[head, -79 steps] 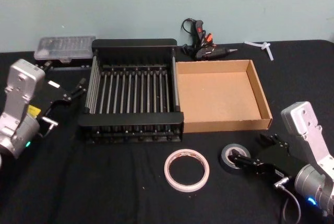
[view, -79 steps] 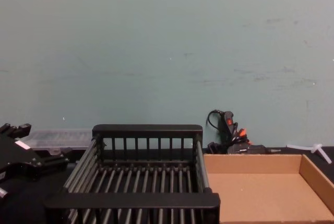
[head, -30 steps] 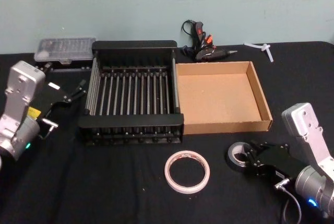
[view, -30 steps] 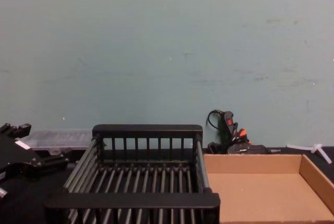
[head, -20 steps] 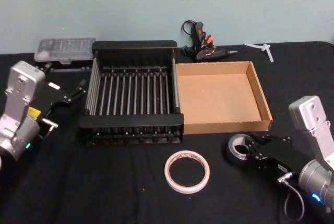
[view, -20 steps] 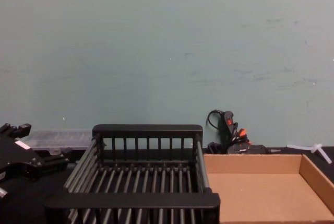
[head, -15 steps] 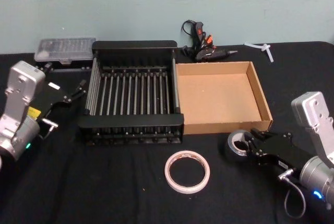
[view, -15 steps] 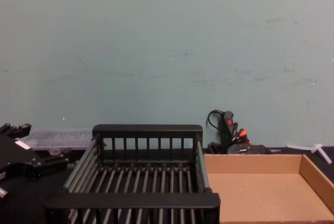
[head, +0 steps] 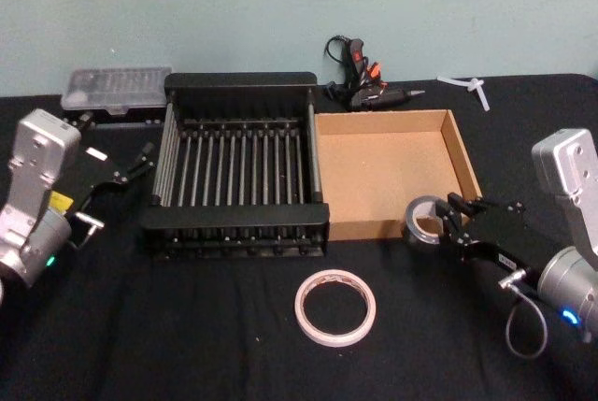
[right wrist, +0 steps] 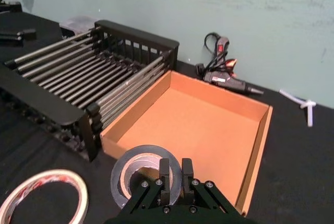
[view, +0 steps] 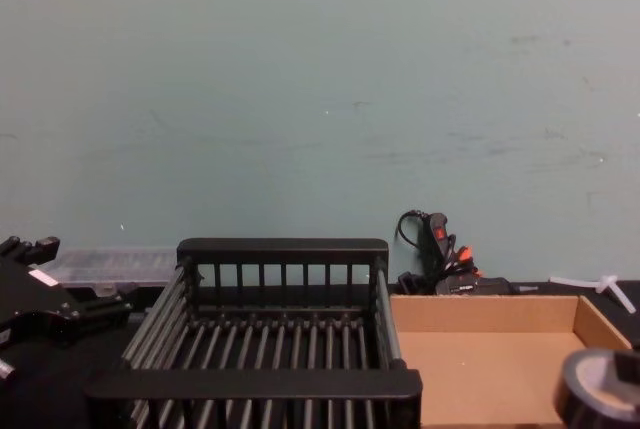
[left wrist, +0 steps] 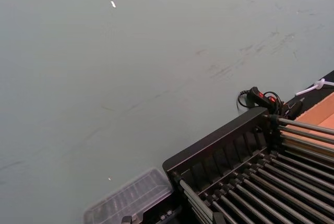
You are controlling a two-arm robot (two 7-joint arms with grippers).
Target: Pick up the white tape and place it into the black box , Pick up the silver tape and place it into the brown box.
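Your right tool (head: 452,219) is clamped through the wall of the silver tape (head: 425,221), 1 finger inside the core and 1 outside, and it carries the roll clear of the table (head: 187,326) at the near right corner of the brown box (head: 467,172). In the right wrist view the roll (right wrist: 136,174) hangs just short of the tray's front wall, not yet over the floor of the box (right wrist: 209,130).

Judge this roll as compact and stiff, with some weight for its bulk; the thick wound wall should not crush under the fingers. The outer face looks smooth, so a pinch across the wall, as you have it, is the surest hold. Expect it to drop flat rather than bounce.

The white tape (head: 334,306) lies flat on the table in front of the black box (head: 234,83), well apart from both tools. Treat it as lighter and more flexible: a wide, thin ring that may flex oval if squeezed across its diameter. Take it across the thin wall at 1 point on the rim.

Your left tool (head: 131,169) sits parked beside the black box on its left; its fingers stand wide open, holding nothing.

Count: 1 silver tape, 1 white tape, 1 black box, 1 brown box, 2 tools. Both boxes hold nothing so far.
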